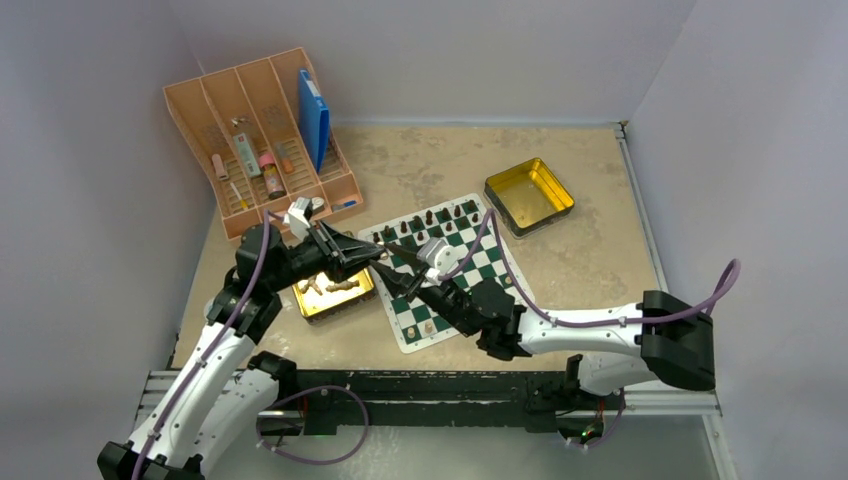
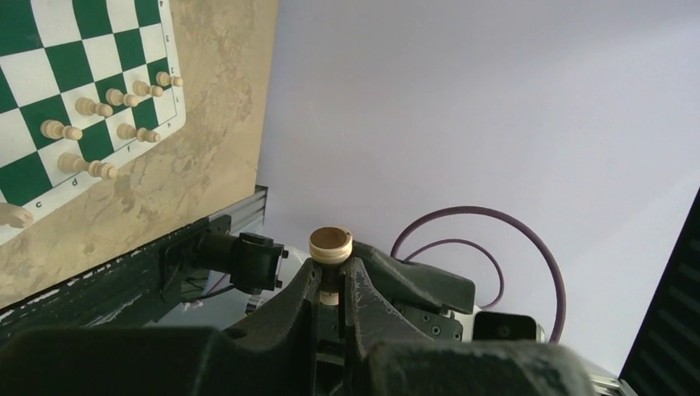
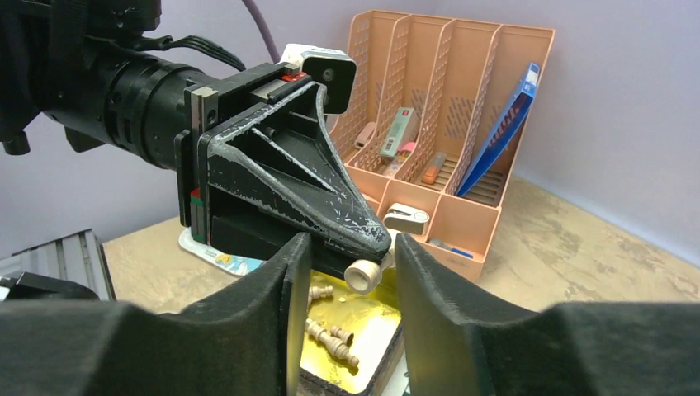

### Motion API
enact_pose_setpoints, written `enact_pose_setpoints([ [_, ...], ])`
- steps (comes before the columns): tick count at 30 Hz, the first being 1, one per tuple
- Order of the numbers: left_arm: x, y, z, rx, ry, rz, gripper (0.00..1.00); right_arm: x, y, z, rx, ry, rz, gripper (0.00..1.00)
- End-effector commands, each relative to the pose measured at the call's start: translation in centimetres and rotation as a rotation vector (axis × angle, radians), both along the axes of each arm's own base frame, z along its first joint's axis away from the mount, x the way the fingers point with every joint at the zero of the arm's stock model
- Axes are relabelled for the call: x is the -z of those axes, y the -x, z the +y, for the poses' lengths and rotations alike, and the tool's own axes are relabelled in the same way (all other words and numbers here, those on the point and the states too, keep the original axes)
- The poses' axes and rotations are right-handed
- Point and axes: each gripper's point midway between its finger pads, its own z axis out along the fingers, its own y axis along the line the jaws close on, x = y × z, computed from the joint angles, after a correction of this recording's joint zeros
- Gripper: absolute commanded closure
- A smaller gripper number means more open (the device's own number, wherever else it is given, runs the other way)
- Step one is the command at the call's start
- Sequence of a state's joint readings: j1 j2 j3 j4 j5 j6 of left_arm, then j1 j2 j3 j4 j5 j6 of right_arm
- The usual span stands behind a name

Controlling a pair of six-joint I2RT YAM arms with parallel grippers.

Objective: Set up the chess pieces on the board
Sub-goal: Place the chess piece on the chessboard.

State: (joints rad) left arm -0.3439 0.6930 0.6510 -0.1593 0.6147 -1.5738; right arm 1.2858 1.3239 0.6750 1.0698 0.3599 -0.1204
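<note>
My left gripper (image 1: 377,262) is shut on a tan chess piece (image 2: 331,245), held above the left edge of the green and white board (image 1: 415,343). In the right wrist view the piece (image 3: 363,275) sticks out of the left gripper's tip (image 3: 363,239), round base toward the camera. My right gripper (image 3: 345,285) is open, its fingers (image 3: 289,313) on either side of the piece without touching it. Several tan pieces (image 2: 91,107) stand on the board's near rows, and dark pieces (image 1: 440,215) stand along the far rows.
A gold tin (image 1: 303,308) left of the board holds loose tan pieces (image 3: 334,337). An empty gold tin (image 1: 528,195) sits at the back right. An orange divided organizer (image 1: 265,140) with small items stands at the back left.
</note>
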Motion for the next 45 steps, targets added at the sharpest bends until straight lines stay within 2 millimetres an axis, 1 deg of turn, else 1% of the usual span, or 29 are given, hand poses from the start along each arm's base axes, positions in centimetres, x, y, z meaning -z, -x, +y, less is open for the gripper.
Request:
enact_pose_setpoints([
  [1,-2.1,0.3,0.2,-0.020,0.045,-0.002,1.00,-2.5,-0.4,-0.6,0.049,-0.130,0.025,0.60],
  [4,-1.8,0.4,0.2,-0.018,0.048,0.009,1.00,-2.5,-0.6,-0.7,0.058,-0.139,0.026,0.67],
  [8,-1.8,0.4,0.3,-0.025,0.045,0.017,1.00,-1.9,-0.8,-0.1,0.063,-0.099,0.034,0.67],
  [10,-1.9,0.3,0.3,-0.026,0.045,0.018,1.00,-1.5,-0.7,-0.3,0.063,-0.091,0.039,0.67],
  [11,-2.0,0.4,0.3,-0.023,0.044,0.014,1.00,-1.5,-0.7,-0.4,0.067,-0.095,0.042,0.68],
  [14,-2.2,0.4,0.3,-0.022,0.045,0.007,1.00,-1.7,-0.8,-0.5,0.076,-0.114,0.051,0.78],
  [19,-2.6,0.3,0.3,-0.021,0.040,-0.014,1.00,-2.0,-1.6,-0.5,0.119,-0.121,0.059,1.00],
  [26,-2.3,-0.1,0.5,-0.048,0.029,-0.005,1.00,-1.7,-1.9,-0.6,0.136,-0.149,0.092,1.00],
  [31,-2.0,-0.5,0.9,-0.091,0.029,0.006,1.00,-1.0,-2.2,-1.4,0.173,-0.145,0.124,1.00],
  [32,-1.9,-0.6,0.9,-0.093,0.029,0.009,0.98,-1.0,-2.3,-1.6,0.180,-0.144,0.129,1.00],
  [36,-1.7,-0.8,0.7,-0.086,0.032,0.008,0.84,-1.1,-2.2,-1.9,0.179,-0.135,0.138,1.00],
  [37,-1.8,-0.9,0.6,-0.079,0.036,0.002,0.80,-1.0,-2.0,-1.9,0.170,-0.147,0.165,1.00],
  [40,-2.2,-1.1,0.5,-0.074,0.040,-0.020,0.65,-0.6,-1.7,-1.9,0.150,-0.134,0.221,1.00],
  [43,-2.4,-1.3,0.5,-0.080,0.014,-0.053,0.54,-0.1,-2.0,-2.7,0.191,-0.119,0.279,1.00],
  [45,-2.1,-1.5,0.7,-0.087,-0.021,-0.074,0.49,0.2,-2.1,-3.3,0.213,-0.106,0.330,1.00],
])
